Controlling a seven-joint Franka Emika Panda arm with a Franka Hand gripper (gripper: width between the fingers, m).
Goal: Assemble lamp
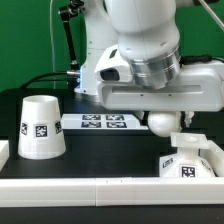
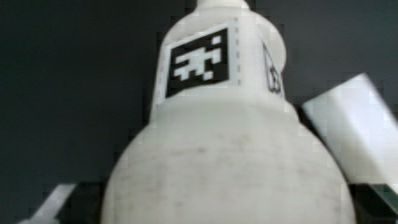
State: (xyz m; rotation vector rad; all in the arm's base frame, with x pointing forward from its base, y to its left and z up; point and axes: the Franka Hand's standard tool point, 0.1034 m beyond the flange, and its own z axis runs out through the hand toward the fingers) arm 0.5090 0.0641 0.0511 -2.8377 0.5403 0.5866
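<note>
The hand [image 1: 170,116] is clamped on the bulb post [image 1: 160,122] and holds it just beside the lamp base [image 1: 190,160], on the base's exterior-view-left side and higher than it. Only the exterior view shows the base on the surface [image 1: 110,150], the shade [image 1: 40,126] well apart from the base toward that view's left, and the marker board [image 1: 100,121] behind. Only the wrist view shows the post's tag [image 2: 199,62], close up.

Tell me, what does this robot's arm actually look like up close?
The arm is built from glossy white, rounded shells, with a ribbed silver-grey ring around the wrist. Under the ring sits the end effector, whose body is a wide, boxy white block. A thin black cable stands behind the arm, toward the exterior view's left. No lettering or logo can be made out.
</note>
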